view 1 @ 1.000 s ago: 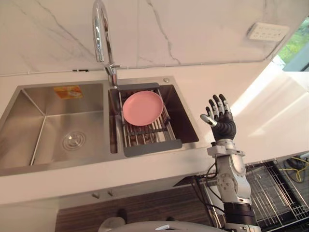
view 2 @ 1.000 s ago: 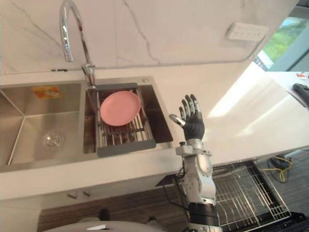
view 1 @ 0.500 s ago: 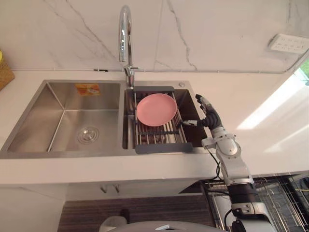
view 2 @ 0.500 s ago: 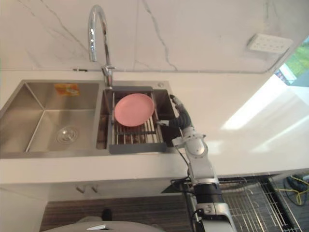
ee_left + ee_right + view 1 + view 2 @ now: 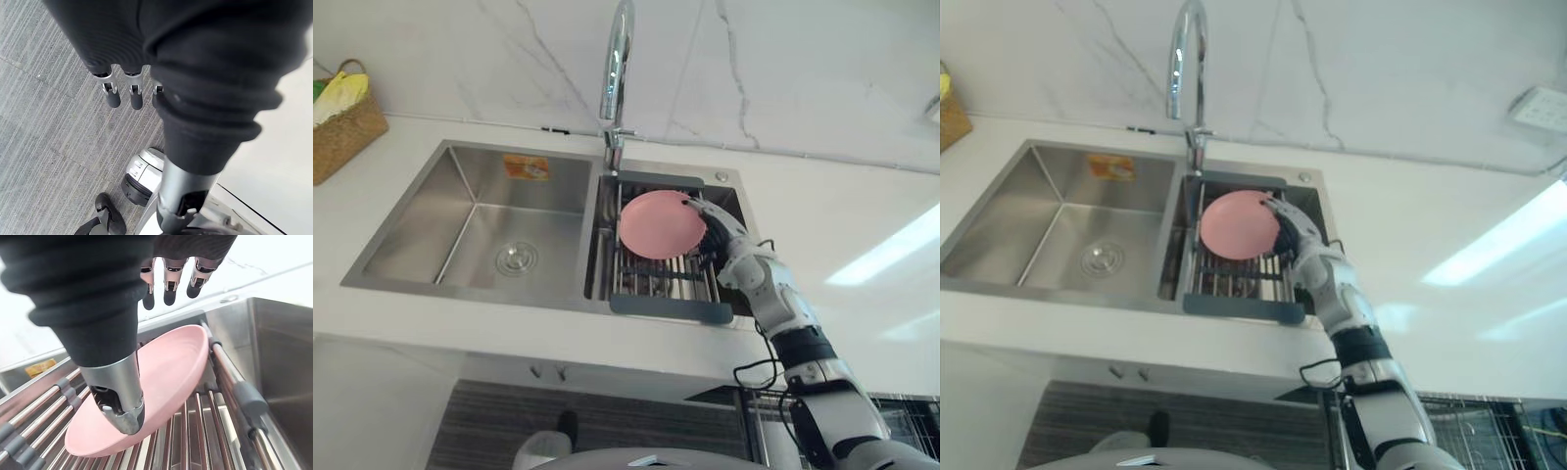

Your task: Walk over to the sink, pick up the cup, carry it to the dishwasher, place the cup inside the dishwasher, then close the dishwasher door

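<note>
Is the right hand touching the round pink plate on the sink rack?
Cannot tell. Right wrist view: the right hand has fingers clear of the round pink plate, but its thumb overlaps it, neither gap nor contact plain.

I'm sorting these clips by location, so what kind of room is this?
Most likely a home kitchen: a double steel sink with a tall tap sits in a pale counter, and a rack across one basin holds a pink plate.
</note>
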Tool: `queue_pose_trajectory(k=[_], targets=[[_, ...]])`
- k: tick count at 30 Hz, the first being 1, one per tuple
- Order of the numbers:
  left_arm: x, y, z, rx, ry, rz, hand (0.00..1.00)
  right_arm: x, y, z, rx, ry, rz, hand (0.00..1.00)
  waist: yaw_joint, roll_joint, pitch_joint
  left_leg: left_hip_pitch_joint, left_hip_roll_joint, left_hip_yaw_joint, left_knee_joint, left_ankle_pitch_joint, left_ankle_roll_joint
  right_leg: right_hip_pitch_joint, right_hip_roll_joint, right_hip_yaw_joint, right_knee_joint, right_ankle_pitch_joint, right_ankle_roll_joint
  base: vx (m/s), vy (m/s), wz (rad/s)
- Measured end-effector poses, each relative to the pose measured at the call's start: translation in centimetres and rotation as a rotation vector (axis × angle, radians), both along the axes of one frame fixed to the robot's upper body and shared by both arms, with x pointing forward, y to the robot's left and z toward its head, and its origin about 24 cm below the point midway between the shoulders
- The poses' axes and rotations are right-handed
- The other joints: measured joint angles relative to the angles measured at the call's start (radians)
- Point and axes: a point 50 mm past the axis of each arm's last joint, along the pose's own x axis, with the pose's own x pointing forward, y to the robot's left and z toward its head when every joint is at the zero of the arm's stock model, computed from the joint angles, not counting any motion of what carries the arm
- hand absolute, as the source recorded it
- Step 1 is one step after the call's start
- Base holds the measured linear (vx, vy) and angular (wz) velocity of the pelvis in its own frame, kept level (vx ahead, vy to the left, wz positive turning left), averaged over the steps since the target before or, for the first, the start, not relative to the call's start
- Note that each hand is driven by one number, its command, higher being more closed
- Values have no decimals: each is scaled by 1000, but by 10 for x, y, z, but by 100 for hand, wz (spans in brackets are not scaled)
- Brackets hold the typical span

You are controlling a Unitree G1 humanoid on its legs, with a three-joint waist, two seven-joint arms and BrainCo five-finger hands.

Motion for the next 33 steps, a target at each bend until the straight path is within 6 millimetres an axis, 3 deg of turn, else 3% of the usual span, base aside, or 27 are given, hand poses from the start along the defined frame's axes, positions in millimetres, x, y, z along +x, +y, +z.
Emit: queue_pose_trajectory(k=[4, 10, 14, 18, 25, 33], targets=[[1, -1, 0, -23, -10, -2, 0, 1, 2, -4, -135, -48, 4, 0, 17, 8, 19, -5, 0, -2, 0, -4, 0, 5, 0, 1, 2, -12, -4, -107, 4, 7], [2, -2, 0, -35, -22, -5, 0, -1, 6, -11, -288, -58, 55, 0, 18, 6, 33, -19, -1, 31, 0, -2, 1, 10, -5, 4, -6, -31, 15, -45, 20, 21], [8, 0, 2, -29, -43, -25, 0, -1, 9, -27, -377, 24, 107, 0, 37, 0, 37, -22, -16, 17, 1, 20, 28, 12, -11, 0, -2, -22, 11, 119, 23, 19], [10, 2, 3, -22, -52, -39, 0, 1, 4, -35, -443, 67, 94, 0, 52, 0, 37, -24, -21, 0, 1, 20, 26, 16, -13, 0, 0, -19, 16, 93, -10, 14], [3, -3, 2, -49, -35, -67, 0, 8, 9, -34, -533, 77, 111, 0, 53, 10, 43, -14, -15, -3, 0, 21, 20, 19, -10, 0, 15, -29, 2, -19, -29, 0], [-7, -10, 0, -73, -6, -84, 0, 10, -3, -41, -558, 136, 40, 0, 69, 21, 55, -16, -14, -2, 0, 22, 15, 19, -10, 3, 12, -45, 15, -55, -2, 4]])
